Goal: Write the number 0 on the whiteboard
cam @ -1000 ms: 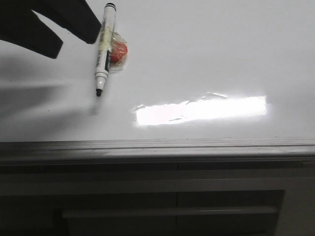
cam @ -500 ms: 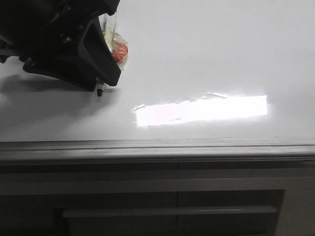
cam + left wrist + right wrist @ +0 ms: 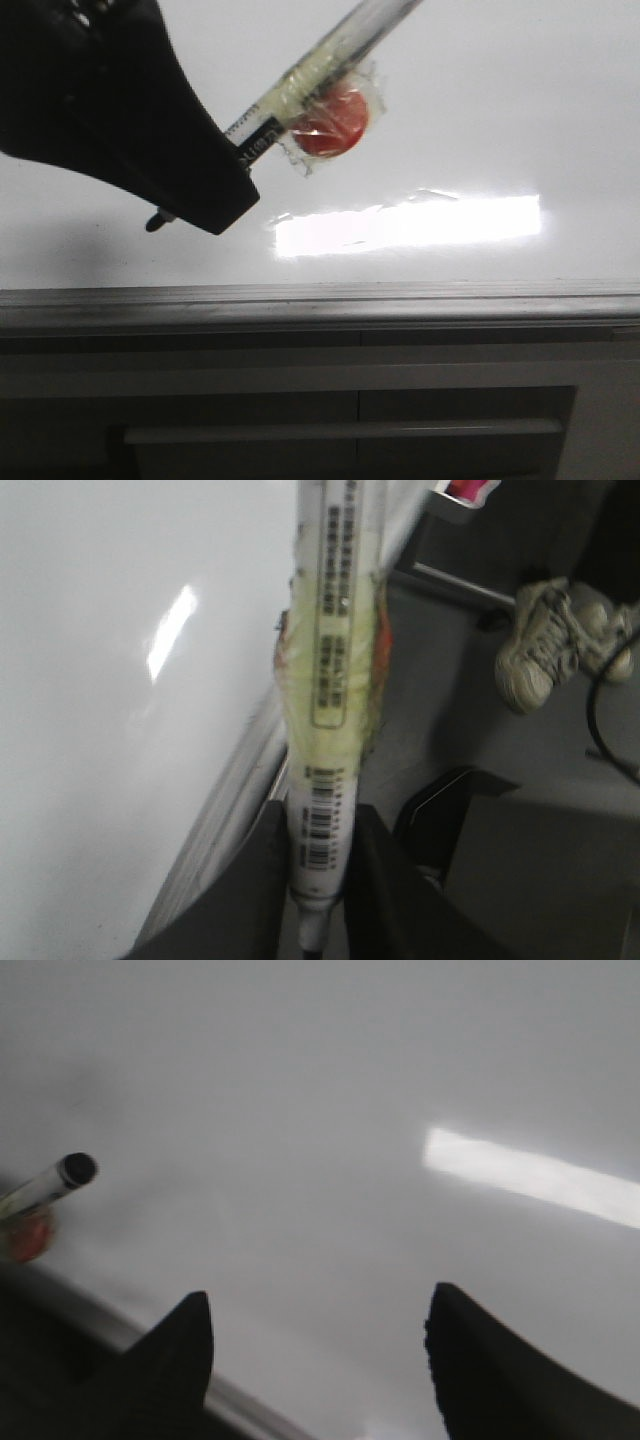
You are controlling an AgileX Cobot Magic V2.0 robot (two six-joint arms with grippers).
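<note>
Glossy white whiteboard [image 3: 480,110], grey-railed, bare of ink.

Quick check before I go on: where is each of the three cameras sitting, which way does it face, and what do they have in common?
Front: ahead over the whiteboard; left gripper holds the marker, tip above the board.
Left wrist: on the left arm, looking along the marker between its fingers, board edge and floor beyond.
Right wrist: on the right arm, above bare whiteboard; right gripper open, empty.
Shared: the marker's end shows in all three; no 0 drawn.
</note>
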